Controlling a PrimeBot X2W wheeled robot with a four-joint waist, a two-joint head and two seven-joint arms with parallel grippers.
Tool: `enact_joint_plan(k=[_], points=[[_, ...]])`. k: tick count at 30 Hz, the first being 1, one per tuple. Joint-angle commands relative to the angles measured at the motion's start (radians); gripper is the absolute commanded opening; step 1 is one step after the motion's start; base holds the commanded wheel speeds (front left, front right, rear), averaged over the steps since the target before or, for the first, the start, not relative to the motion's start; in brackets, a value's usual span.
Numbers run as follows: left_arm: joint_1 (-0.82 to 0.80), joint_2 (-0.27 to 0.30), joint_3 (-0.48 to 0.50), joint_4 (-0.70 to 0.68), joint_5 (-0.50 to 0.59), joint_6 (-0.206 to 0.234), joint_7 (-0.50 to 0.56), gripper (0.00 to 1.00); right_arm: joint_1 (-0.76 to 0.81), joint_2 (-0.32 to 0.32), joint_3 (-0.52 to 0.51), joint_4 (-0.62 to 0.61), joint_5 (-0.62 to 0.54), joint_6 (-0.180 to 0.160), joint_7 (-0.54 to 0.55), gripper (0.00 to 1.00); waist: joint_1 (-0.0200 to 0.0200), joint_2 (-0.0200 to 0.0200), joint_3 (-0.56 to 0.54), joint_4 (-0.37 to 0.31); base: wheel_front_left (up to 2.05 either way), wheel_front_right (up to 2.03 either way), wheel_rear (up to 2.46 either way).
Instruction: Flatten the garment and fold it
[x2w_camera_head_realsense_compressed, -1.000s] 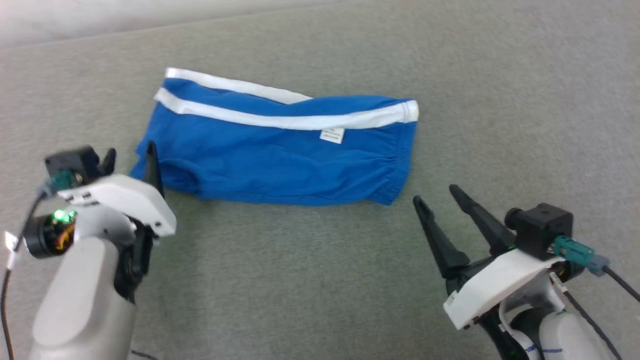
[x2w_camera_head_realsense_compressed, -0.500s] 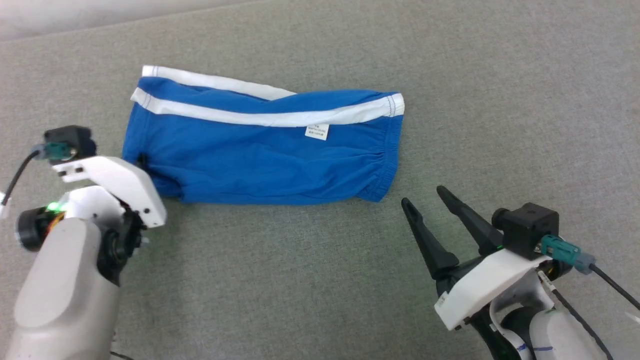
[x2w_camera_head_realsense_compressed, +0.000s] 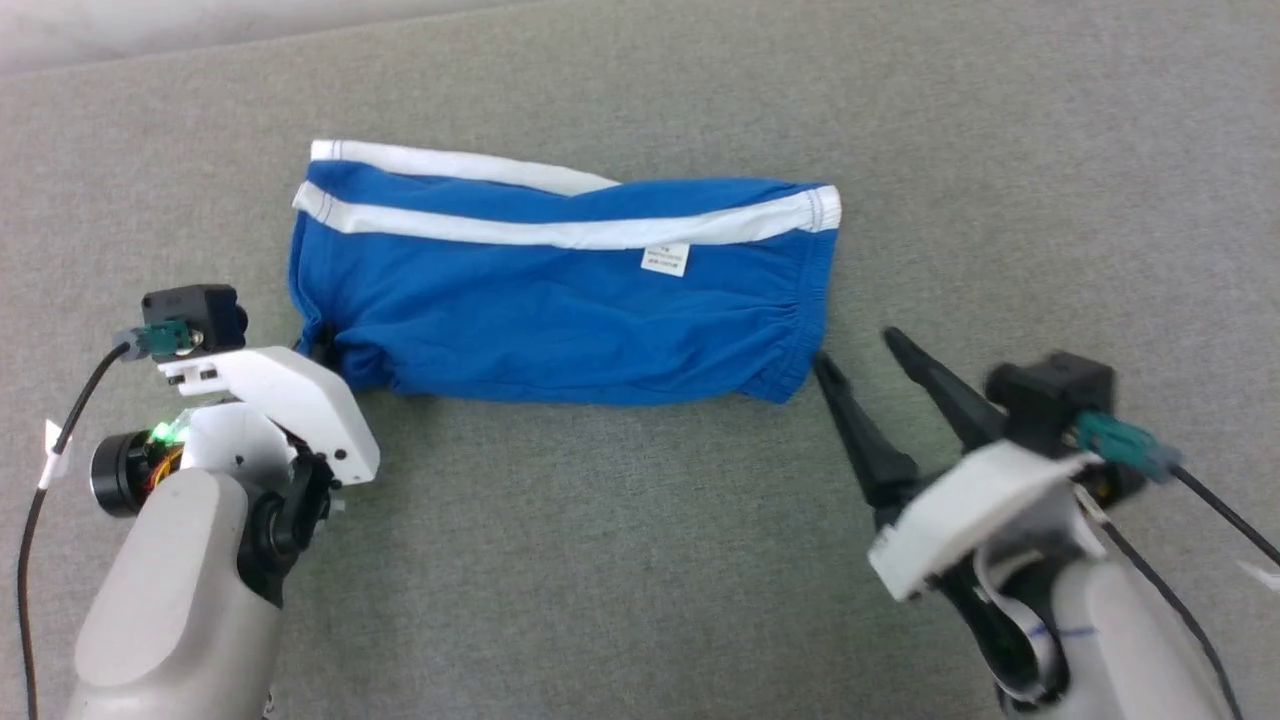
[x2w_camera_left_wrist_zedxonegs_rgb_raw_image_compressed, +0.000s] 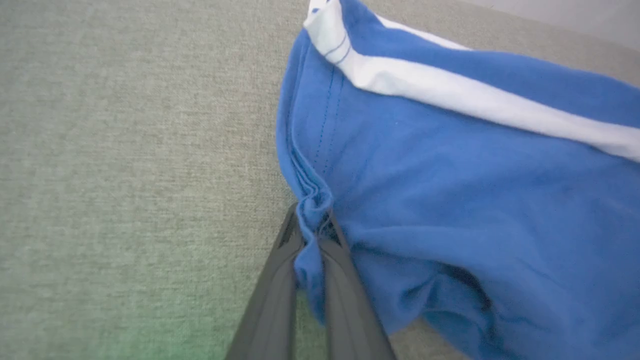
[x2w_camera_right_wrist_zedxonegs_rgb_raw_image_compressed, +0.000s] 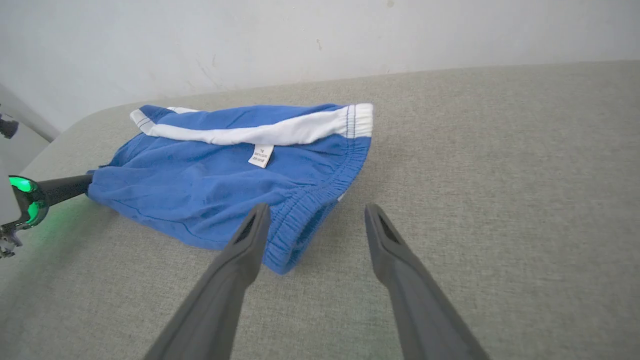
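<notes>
The shorts (x2w_camera_head_realsense_compressed: 560, 320) are lying rumpled on the surface (x2w_camera_head_realsense_compressed: 640, 550). The left tool (x2w_camera_left_wrist_zedxonegs_rgb_raw_image_compressed: 311, 227) is pinching their left edge; the right tool (x2w_camera_head_realsense_compressed: 855, 348), gaping empty, should be gripping the near right corner, then both pulling apart.

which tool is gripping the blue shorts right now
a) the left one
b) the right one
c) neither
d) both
a: the left tool is shut on a bunched fold at the edge of the shorts, while the right tool stands open by the other end, holding nothing.
</notes>
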Motion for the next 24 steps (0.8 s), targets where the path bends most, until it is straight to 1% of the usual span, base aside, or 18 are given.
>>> enact_joint_plan(k=[1, 5, 10, 13, 14, 15, 17, 18, 20, 24], points=[[0.029, -0.013, -0.016, 0.022, -0.002, -0.008, 0.006, 0.0, -0.027, 0.002, 0.01, 0.013, 0.008, -0.001, 0.002, 1.0, 0.0, 0.0, 0.01, 0.007, 0.0, 0.0, 0.0], [0.01, -0.016, -0.021, 0.022, 0.003, -0.012, -0.011, 0.0, -0.097, 0.002, 0.053, 0.095, 0.024, -0.001, 0.027, 1.0, 0.0, 0.0, 0.031, 0.019, 0.0, 0.0, 0.0], [-0.005, -0.018, -0.028, 0.025, 0.007, -0.018, -0.028, 0.0, -0.157, 0.002, 0.059, 0.199, -0.024, -0.001, 0.092, 1.0, 0.0, 0.0, 0.055, 0.035, 0.0, 0.0, 0.0], [-0.011, -0.019, -0.029, 0.03, 0.004, -0.024, -0.038, 0.0, -0.181, 0.002, 0.072, 0.237, -0.045, -0.001, 0.138, 1.0, 0.0, 0.0, 0.063, 0.044, 0.0, 0.0, 0.0], [-0.013, -0.018, -0.029, 0.034, 0.003, -0.027, -0.042, 0.0, -0.184, 0.002, 0.08, 0.247, -0.055, -0.001, 0.161, 0.95, 0.0, 0.0, 0.064, 0.047, 0.0, 0.0, 0.0], [-0.014, -0.019, -0.028, 0.038, 0.003, -0.027, -0.048, 0.0, -0.185, 0.002, 0.087, 0.253, -0.057, -0.001, 0.184, 0.62, 0.0, 0.0, 0.063, 0.05, 0.0, 0.0, 0.0], [-0.009, -0.024, -0.03, 0.04, 0.007, -0.023, -0.064, 0.0, -0.184, 0.002, 0.099, 0.253, -0.072, -0.001, 0.221, 0.13, 0.0, 0.0, 0.057, 0.057, 0.0, 0.0, 0.0], [-0.004, -0.026, -0.029, 0.04, 0.007, -0.02, -0.073, 0.0, -0.181, 0.002, 0.1, 0.247, -0.079, -0.001, 0.232, 0.0, 0.0, 0.0, 0.051, 0.061, 0.0, 0.0, 0.0], [0.009, -0.026, -0.023, 0.035, 0.004, -0.018, -0.089, 0.0, -0.172, 0.002, 0.096, 0.231, -0.093, -0.001, 0.25, 0.0, 0.0, 0.0, 0.036, 0.068, 0.0, 0.0, 0.0], [0.067, -0.029, -0.015, -0.011, 0.003, -0.001, -0.124, 0.0, -0.14, 0.002, 0.062, 0.17, -0.125, -0.001, 0.27, 0.0, 0.0, 0.0, -0.005, 0.085, 0.0, 0.0, 0.0]])
